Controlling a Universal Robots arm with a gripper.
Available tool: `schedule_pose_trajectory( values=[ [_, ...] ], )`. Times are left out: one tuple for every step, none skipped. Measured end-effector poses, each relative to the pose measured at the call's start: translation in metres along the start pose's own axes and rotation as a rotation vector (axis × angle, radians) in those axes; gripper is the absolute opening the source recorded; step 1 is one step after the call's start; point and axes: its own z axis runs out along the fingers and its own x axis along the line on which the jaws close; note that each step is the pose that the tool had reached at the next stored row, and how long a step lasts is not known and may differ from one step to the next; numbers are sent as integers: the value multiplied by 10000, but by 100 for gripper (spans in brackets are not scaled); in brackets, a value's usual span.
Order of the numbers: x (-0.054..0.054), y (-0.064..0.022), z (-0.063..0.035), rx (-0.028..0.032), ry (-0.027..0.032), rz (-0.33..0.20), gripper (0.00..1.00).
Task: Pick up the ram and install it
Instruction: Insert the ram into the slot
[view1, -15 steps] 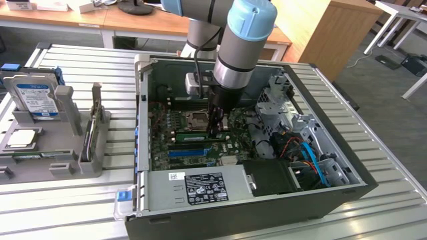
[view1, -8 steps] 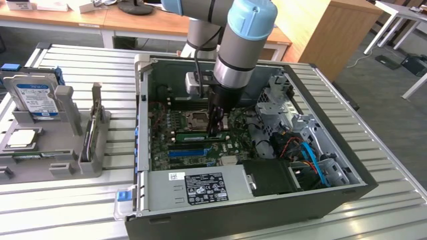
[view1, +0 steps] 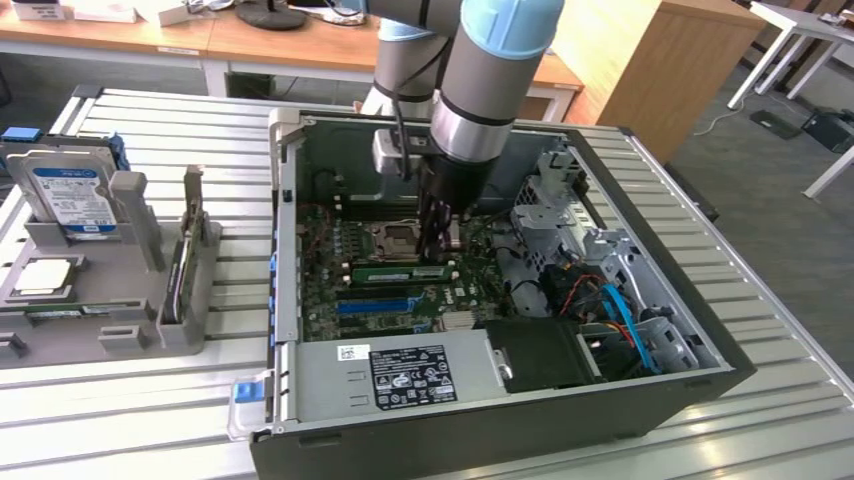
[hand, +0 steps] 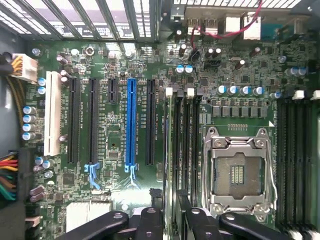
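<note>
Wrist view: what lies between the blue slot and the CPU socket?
Between the blue slot and the CPU socket lie a black slot and a bank of memory slots, seen in the wrist view.

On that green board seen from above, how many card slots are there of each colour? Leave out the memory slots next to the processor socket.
White card slot: 1
Blue card slot: 1
Black card slots: 4, one of them short
Total: 6
</note>
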Motion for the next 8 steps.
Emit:
schedule_pose_trajectory(
  values=[
    [0, 1, -23, 0, 0, 0, 25],
    [-1, 1, -42, 1, 0, 0, 25],
    [-1, 2, -56, 0, 1, 0, 25],
    [-1, 2, -65, 0, 1, 0, 25],
    [-1, 2, -71, 1, 0, 0, 25],
    [-2, 2, -78, 0, 1, 0, 25],
    [-2, 3, -91, 0, 1, 0, 25],
    [-2, 3, -107, 0, 1, 0, 25]
  ],
)
